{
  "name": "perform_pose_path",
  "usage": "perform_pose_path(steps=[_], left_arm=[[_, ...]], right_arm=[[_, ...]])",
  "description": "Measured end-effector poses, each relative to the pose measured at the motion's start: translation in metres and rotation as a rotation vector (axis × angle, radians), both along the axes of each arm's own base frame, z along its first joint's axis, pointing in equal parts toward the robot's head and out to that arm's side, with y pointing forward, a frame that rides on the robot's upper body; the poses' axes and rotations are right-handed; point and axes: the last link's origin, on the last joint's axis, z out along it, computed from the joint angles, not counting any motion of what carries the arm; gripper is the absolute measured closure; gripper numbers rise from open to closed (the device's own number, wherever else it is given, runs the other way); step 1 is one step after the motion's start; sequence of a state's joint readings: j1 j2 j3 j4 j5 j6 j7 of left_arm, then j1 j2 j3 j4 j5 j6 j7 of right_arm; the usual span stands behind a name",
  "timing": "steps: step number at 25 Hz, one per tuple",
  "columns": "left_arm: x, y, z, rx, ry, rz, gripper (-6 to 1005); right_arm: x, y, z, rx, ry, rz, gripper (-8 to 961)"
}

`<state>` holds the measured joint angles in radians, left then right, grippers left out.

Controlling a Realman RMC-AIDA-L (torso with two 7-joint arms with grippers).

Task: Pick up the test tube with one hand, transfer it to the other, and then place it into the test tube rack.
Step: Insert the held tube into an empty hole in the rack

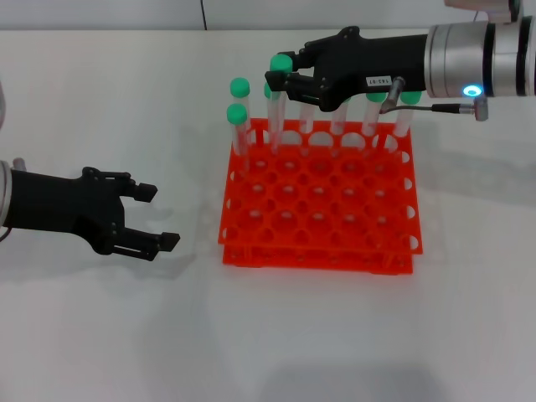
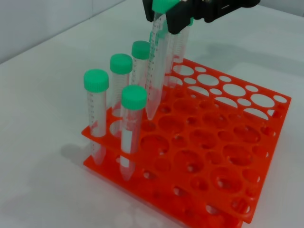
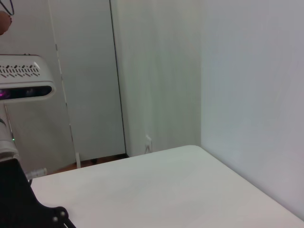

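Test tube rack [image 1: 318,201] at the middle of the table [image 1: 100,335], other tubes [image 2: 96,109] upright in holes along its far row and far-left corner. Right gripper [image 1: 283,77] above that far-left corner, clamped on the test tube [image 2: 156,71], held near upright with tip just over the holes, not yet seated. Left gripper [image 1: 151,216] low over the table, left of the rack and well apart from it, fingers spread.
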<state>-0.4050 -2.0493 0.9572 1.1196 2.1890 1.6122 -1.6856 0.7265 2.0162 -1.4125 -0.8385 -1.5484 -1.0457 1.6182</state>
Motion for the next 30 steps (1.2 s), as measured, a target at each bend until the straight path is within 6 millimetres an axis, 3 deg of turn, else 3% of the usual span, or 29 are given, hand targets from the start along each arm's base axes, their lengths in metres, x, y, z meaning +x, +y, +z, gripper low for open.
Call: perform_pose_path(steps=[30], left_arm=[[0.0012,0.001,-0.0024,-0.009,-0.005,-0.002,123]], right_arm=[[-0.0013,-0.0019,-0.0074,-0.008,-0.015,0.008,680]])
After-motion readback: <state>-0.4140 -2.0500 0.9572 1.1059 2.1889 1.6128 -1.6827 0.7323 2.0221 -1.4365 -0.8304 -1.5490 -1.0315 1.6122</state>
